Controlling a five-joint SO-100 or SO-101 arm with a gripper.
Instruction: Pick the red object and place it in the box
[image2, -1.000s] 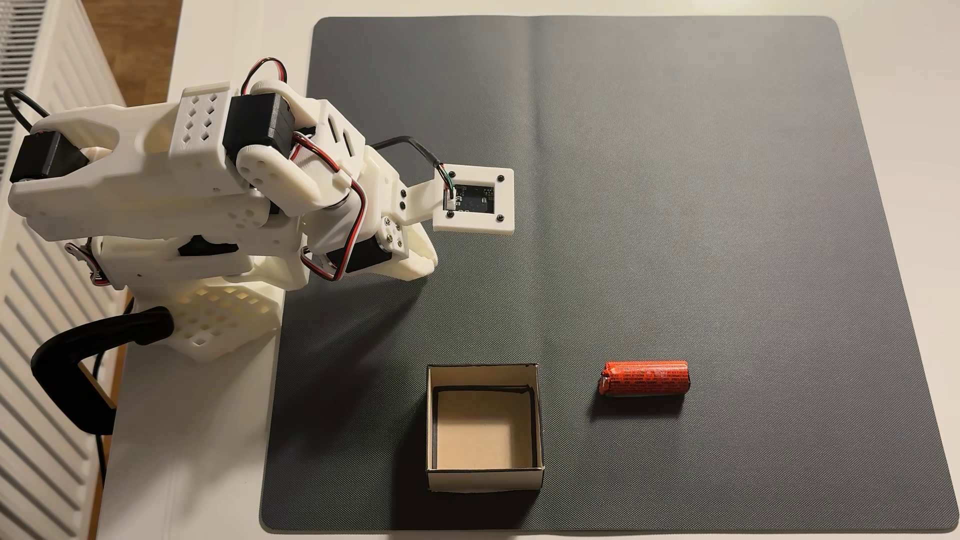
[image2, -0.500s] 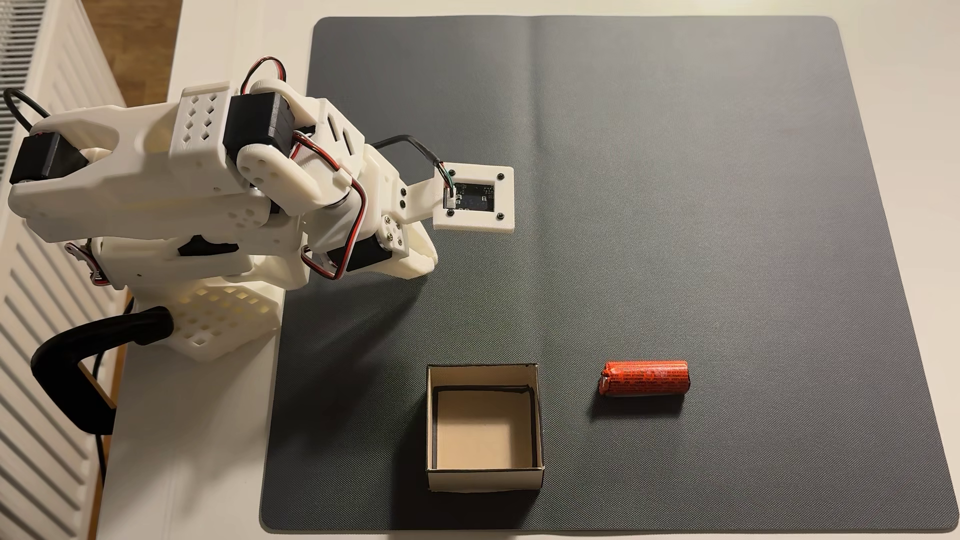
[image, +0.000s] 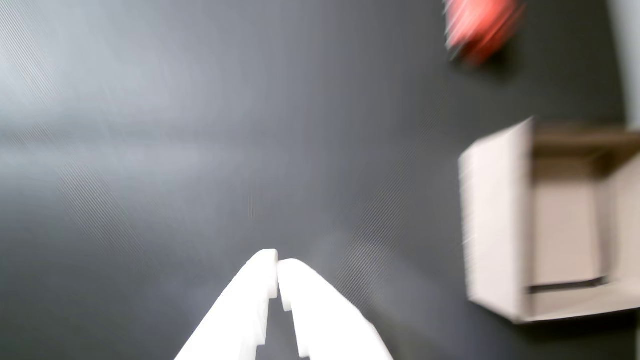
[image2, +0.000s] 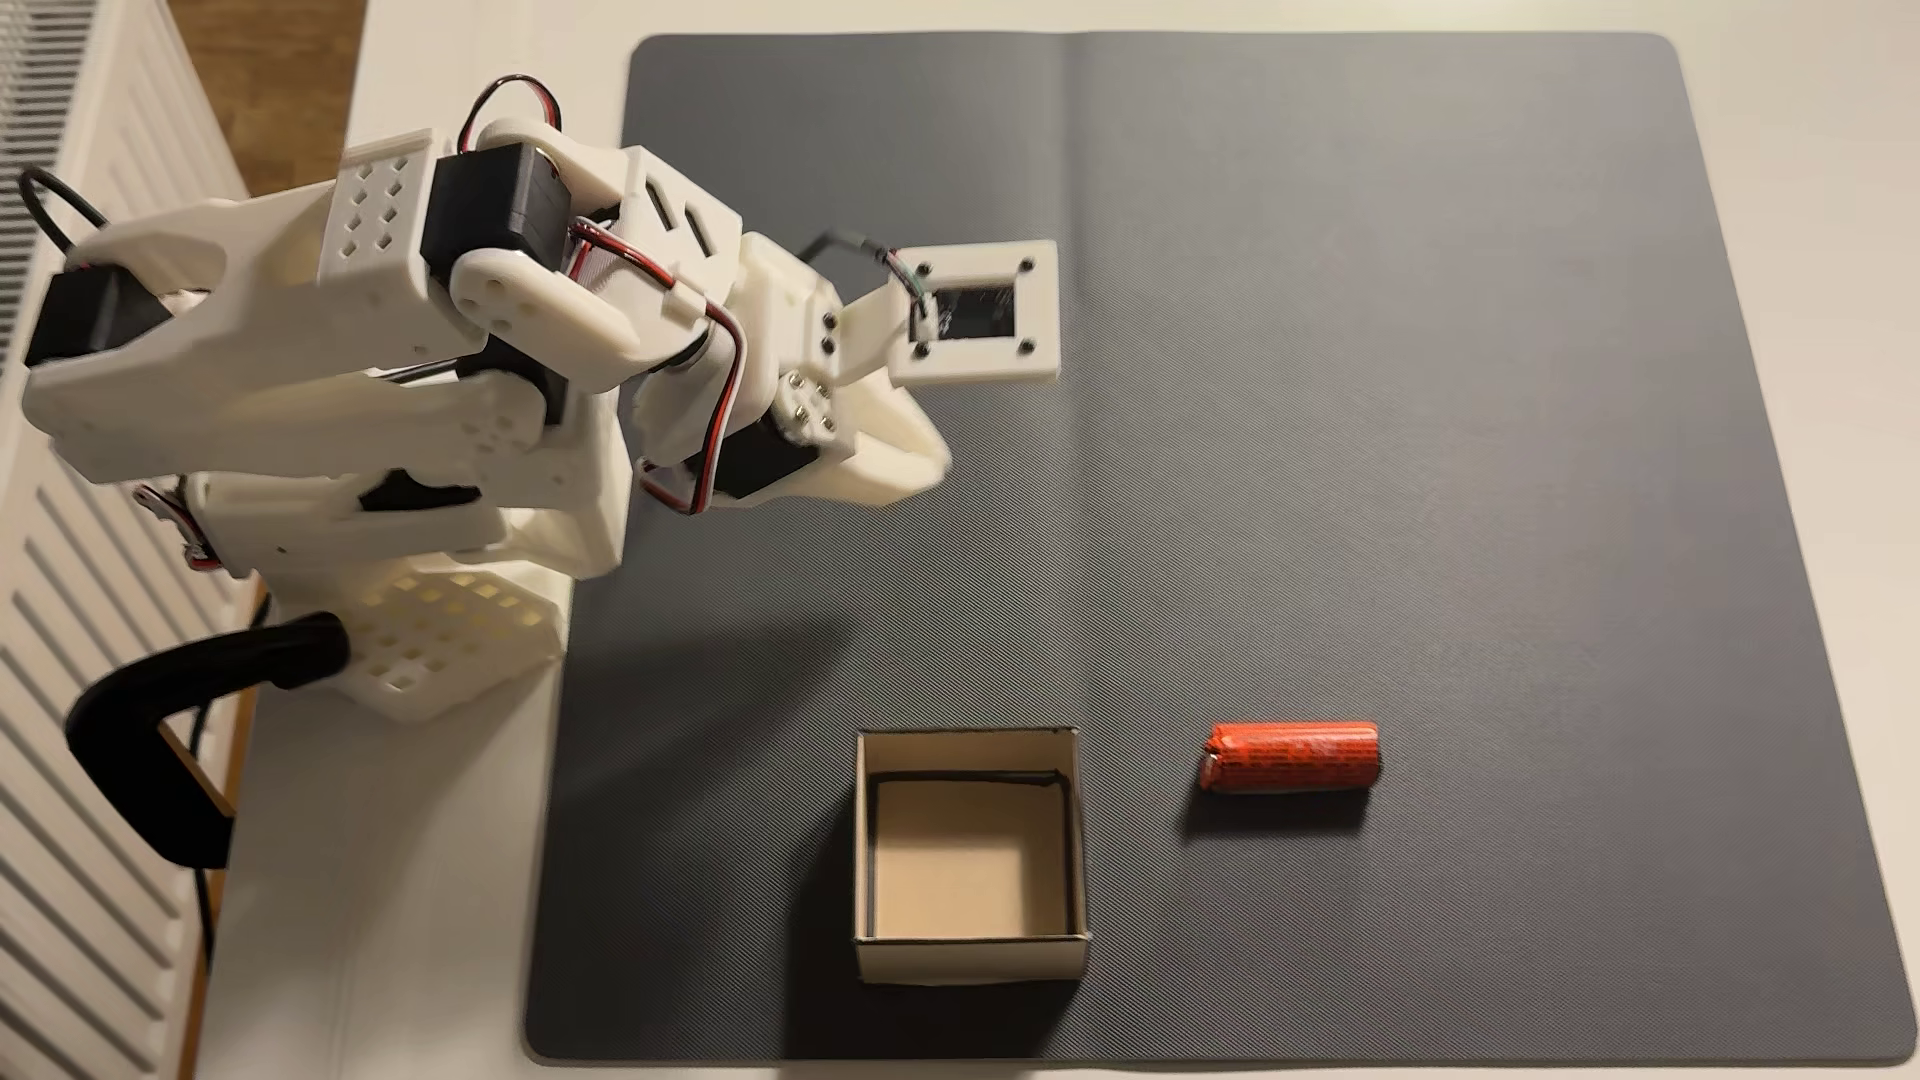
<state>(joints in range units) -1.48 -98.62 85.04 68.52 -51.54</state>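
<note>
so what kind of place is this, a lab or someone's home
Probably a home desk rather than a lab: a white radiator stands beside the white table, with wood flooring behind. A dark grey mat serves as the workspace, and the arm's base is clamped to the table edge.

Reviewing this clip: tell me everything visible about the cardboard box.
The box is small, square and open-topped, made of what looks like beige cardboard with dark lines along its inner edges. It stands upright and empty on the dark grey mat near its lower edge in the fixed view, left of the red object and apart from it. Nothing else touches it. The wrist view shows it blurred.
</note>
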